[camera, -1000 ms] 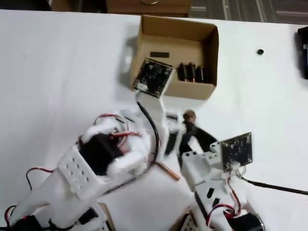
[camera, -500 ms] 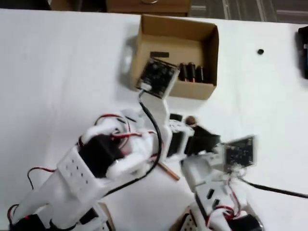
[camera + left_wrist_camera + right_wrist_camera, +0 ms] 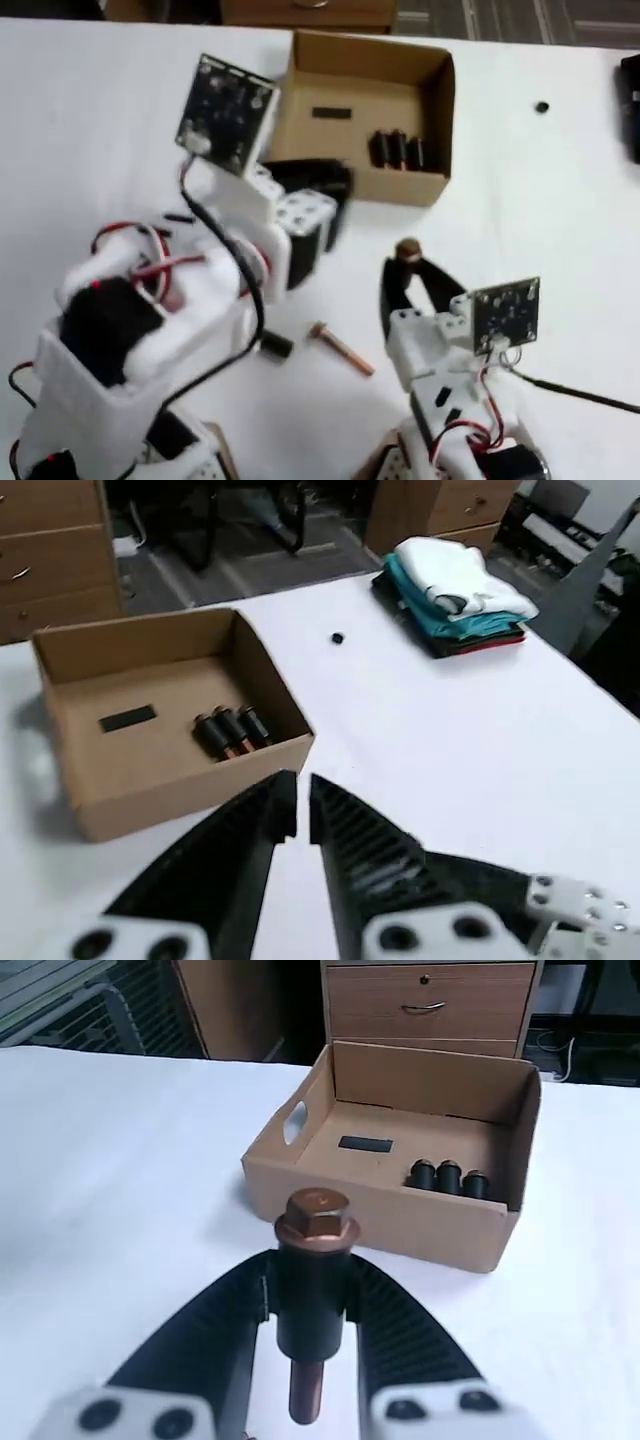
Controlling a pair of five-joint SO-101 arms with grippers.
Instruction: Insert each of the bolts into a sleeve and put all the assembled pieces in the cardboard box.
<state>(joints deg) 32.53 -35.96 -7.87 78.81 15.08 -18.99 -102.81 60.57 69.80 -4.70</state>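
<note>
My right gripper (image 3: 310, 1275) is shut on a copper bolt (image 3: 316, 1220) that sits inside a black sleeve (image 3: 308, 1310), held upright above the table in front of the cardboard box (image 3: 400, 1210). The high view places this right gripper (image 3: 409, 272) below the box (image 3: 350, 75). Three assembled pieces (image 3: 397, 150) lie in the box's right part. A loose bolt (image 3: 341, 348) and a black sleeve (image 3: 275, 346) lie on the table between the arms. My left gripper (image 3: 301, 805) is raised near the box's front left corner, shut with nothing in it, as the high view also shows (image 3: 335, 185).
A flat black label (image 3: 330, 113) lies inside the box. A small black object (image 3: 541, 107) rests on the table to the right of the box. Folded clothes (image 3: 455, 595) are stacked at the table's far side. A dark item (image 3: 630, 95) sits at the right edge.
My left arm has lifted and swung back to the left, away from the right gripper. The loose black sleeve is now uncovered on the table. The right gripper keeps the bolt and sleeve.
</note>
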